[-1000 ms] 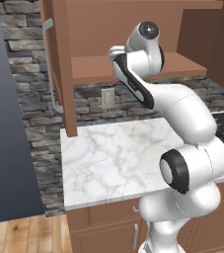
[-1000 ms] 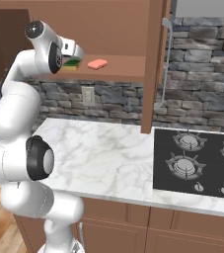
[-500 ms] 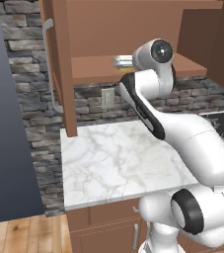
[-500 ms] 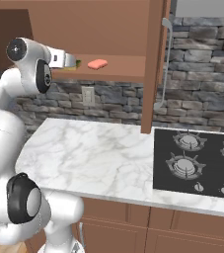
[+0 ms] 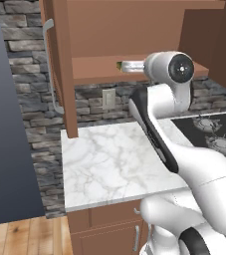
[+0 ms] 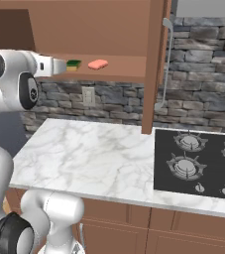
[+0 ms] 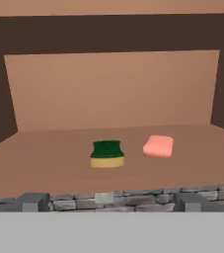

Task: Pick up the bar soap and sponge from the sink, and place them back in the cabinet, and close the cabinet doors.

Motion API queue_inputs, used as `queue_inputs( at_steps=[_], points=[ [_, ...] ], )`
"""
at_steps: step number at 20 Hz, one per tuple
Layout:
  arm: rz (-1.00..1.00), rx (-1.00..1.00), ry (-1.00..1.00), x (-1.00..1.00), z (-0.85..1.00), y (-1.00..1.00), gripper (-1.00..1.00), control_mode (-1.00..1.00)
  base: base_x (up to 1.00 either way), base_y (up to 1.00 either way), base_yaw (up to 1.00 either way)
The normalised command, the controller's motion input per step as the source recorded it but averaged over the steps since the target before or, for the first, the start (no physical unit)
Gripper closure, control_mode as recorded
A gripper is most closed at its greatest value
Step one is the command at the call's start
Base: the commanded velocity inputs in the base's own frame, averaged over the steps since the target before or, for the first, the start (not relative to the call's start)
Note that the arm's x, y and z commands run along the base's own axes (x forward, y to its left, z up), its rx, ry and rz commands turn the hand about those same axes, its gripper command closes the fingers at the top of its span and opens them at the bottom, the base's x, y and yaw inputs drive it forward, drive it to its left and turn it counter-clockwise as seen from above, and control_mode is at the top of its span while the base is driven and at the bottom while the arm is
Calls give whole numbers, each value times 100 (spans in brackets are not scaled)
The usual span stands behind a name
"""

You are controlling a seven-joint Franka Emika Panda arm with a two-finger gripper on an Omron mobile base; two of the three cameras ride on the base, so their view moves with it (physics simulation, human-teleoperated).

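Brown wood makes up the cabinet (image 7: 108, 89) across my hand view; its one shelf (image 7: 44, 168) carries two items. I count one sponge (image 7: 107, 153), green over yellow, just left of centre, and one bar soap (image 7: 158, 146), salmon-pink, just right of it, near the sponge but apart from it. In the right base view the same pair sits at upper centre: sponge (image 6: 74, 65) to the left, soap (image 6: 98, 64) to the right. I count two cabinet doors, both swung open: one (image 5: 59, 64) at upper left of the left base view, one (image 6: 156, 64) at upper right of the right base view, each with one silver bar handle (image 6: 166, 64). My fingers (image 7: 108, 202) are spread wide and released, the two tips at the bottom edge of the hand view, grasping nothing and touching neither item. Below lies one marble surface (image 6: 84, 158) beside one black hob (image 6: 198, 161), which is cut off by the right edge. In the left base view my arm hides most of the shelf's contents.
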Motion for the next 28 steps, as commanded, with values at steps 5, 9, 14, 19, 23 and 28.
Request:
queue_inputs(
  at_steps=[5,9,14,19,23,28],
  points=[
    [-1,0,-2,-72,23,0,-100,-100,0,0,0],
    [0,0,-3,-74,7,0,-100,-100,0,0,0],
    [0,0,-3,-77,7,0,-100,-100,0,0,0],
    [0,0,-5,-75,0,0,-100,-100,0,0,0],
    [0,0,-5,-66,0,0,-100,-100,0,0,0],
    [0,0,-7,-57,0,5,-100,-100,0,0,0]
  ],
)
